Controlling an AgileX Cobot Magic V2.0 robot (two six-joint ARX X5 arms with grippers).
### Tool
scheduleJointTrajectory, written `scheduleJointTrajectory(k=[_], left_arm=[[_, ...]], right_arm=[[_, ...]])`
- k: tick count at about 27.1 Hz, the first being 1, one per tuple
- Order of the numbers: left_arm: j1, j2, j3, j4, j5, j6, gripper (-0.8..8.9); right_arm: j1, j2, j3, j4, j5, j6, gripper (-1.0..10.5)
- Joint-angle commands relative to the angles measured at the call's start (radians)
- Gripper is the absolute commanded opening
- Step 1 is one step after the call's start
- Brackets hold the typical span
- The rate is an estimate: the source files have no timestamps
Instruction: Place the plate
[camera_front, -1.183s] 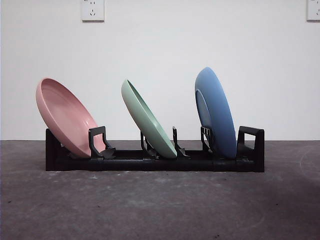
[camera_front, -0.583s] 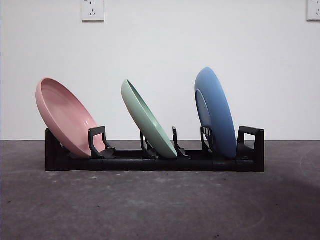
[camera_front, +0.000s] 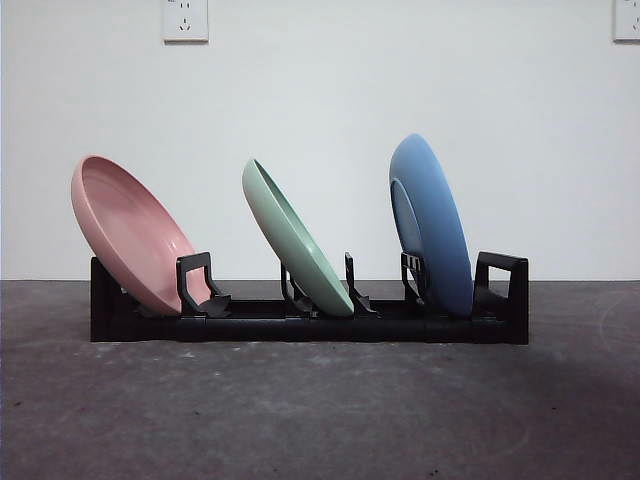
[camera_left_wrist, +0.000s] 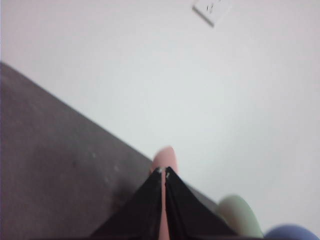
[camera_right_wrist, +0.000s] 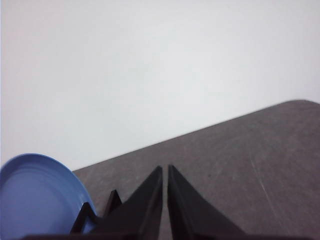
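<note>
I see 3 plates leaning in the black rack (camera_front: 300, 328) on the counter (camera_front: 320, 410): pink plate (camera_front: 130, 232), green plate (camera_front: 295, 240), blue plate (camera_front: 432, 225). My left gripper (camera_left_wrist: 164, 172) and right gripper (camera_right_wrist: 165, 170) hang clear, fingers closed on nothing. I judge placement done; I would retreat without nudging a rim.

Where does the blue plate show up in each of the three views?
Front view: blue plate stands at the right end of the black rack.
Left wrist view: only its rim, at the lower right corner.
Right wrist view: large, at the lower left.
Shared landmark: the white wall behind it.
</note>
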Motion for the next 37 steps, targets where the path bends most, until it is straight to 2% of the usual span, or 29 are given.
scheduleJointTrajectory(k=[1, 7, 13, 20, 25, 30, 32, 33, 34, 35, 36, 37], left_arm=[[0.001, 0.036, 0.115, -0.092, 0.056, 0.047, 0.11], [0.001, 0.200, 0.376, -0.377, 0.176, 0.221, 0.12], [0.001, 0.407, 0.635, -0.703, 0.183, 0.360, 0.15], [0.001, 0.640, 0.860, -0.978, 0.186, 0.481, 0.20], [0.001, 0.775, 0.978, -1.115, 0.186, 0.573, 1.71], [-0.014, 0.914, 1.076, -1.260, 0.186, 0.664, 1.75], [-0.023, 0.976, 1.110, -1.320, 0.186, 0.686, 1.94], [-0.028, 1.001, 1.122, -1.337, 0.186, 0.692, 2.09], [-0.032, 1.019, 1.129, -1.344, 0.186, 0.692, 2.63], [-0.034, 1.030, 1.131, -1.343, 0.186, 0.692, 3.21], [-0.034, 1.036, 1.131, -1.340, 0.186, 0.692, 3.47], [-0.034, 1.038, 1.131, -1.332, 0.186, 0.691, 3.45]], right_arm=[[-0.001, 0.041, 0.137, -0.140, -0.019, 0.006, 0.2], [-0.001, 0.213, 0.388, -0.343, -0.130, -0.122, 0.2], [-0.001, 0.428, 0.660, -0.621, -0.189, -0.136, 0.2], [0.000, 0.664, 0.930, -0.895, -0.293, -0.151, 0.2], [0.019, 0.784, 1.048, -1.011, -0.317, -0.188, 0.2], [0.036, 0.925, 1.146, -1.167, -0.322, -0.248, 0.2], [0.044, 1.006, 1.188, -1.236, -0.363, -0.295, 0.2], [0.050, 1.044, 1.202, -1.257, -0.395, -0.322, 0.4], [0.054, 1.073, 1.211, -1.266, -0.413, -0.338, 1.2], [0.061, 1.101, 1.218, -1.275, -0.427, -0.350, 2.5], [0.070, 1.123, 1.223, -1.279, -0.427, -0.348, 3.2], [0.077, 1.137, 1.223, -1.279, -0.427, -0.344, 3.3]])
